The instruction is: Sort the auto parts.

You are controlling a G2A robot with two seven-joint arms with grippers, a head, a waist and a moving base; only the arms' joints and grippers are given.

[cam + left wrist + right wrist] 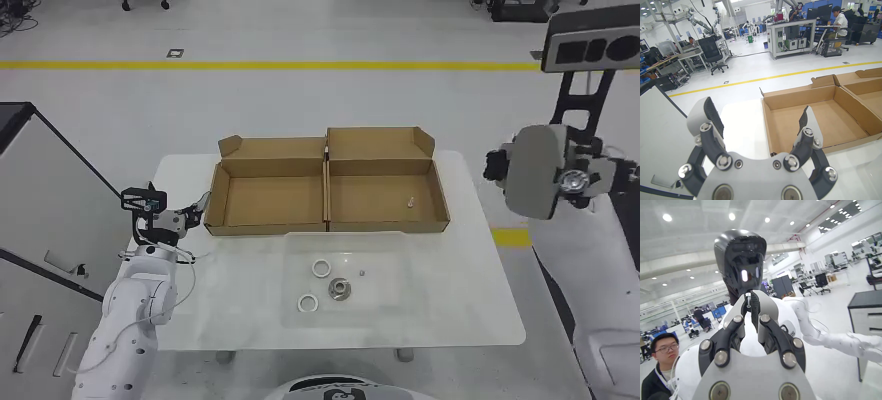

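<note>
Left gripper (759,117) hangs over the table's (450,290) left edge, just beside the left box's (268,200) outer wall; its jaws stand wide apart with nothing between them, the ribbed pads (713,113) bare; it faces level past the table's back edge, the boxes off to its right

Right gripper (748,298) is raised off the table's right side, turned away from the boxes; its jaws are closed almost together, pinching a coiled part (748,300) at the very tips; whether that is a spring or a threaded piece I cannot tell

The two brown boxes sit side by side at the far half of the table, touching along one wall, flaps up at the back; the left box's floor is bare; the right one holds a small pale piece (411,201) near its right end

Nearer the front, apart from the boxes, lie the loose parts: a white ring (321,268); a second ring (308,302) nearer the front edge; a grey round part (340,290) between them, to the right; a tiny bit (362,270) just beyond it
</note>
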